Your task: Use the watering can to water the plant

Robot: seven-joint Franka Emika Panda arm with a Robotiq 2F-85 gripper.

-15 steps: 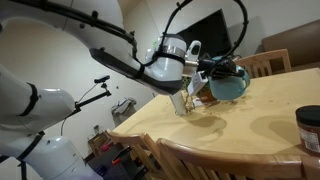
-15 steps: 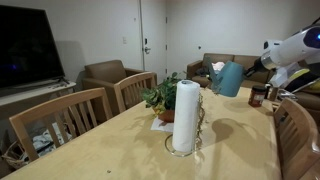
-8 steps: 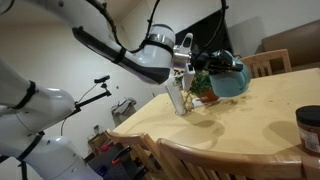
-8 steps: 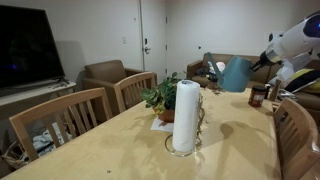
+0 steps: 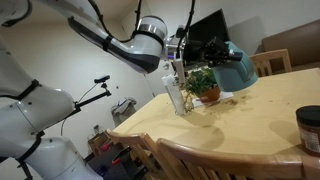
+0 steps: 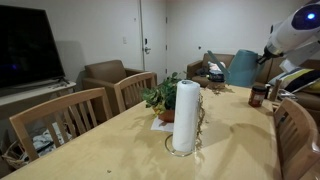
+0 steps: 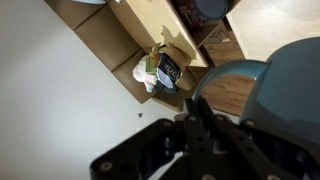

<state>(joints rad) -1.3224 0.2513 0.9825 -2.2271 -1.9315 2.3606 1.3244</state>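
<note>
The teal-blue watering can hangs in the air above the table, its thin spout slanting up towards the plant's side. My gripper is shut on the can's handle. In the wrist view the dark fingers are pressed together around a thin handle strip, with the can's rounded body at the right. The plant is green and bushy and stands in an orange pot on the table, below and beside the can. In an exterior view the plant sits behind the paper towel roll.
A white paper towel roll stands upright on a holder mid-table, close to the plant. A dark jar stands near the table's edge. Wooden chairs line the table. A sofa and a television are behind.
The arm has lifted the watering can higher above the table and carried it a little sideways. The grip on the handle is unchanged, and the plant has not moved.
</note>
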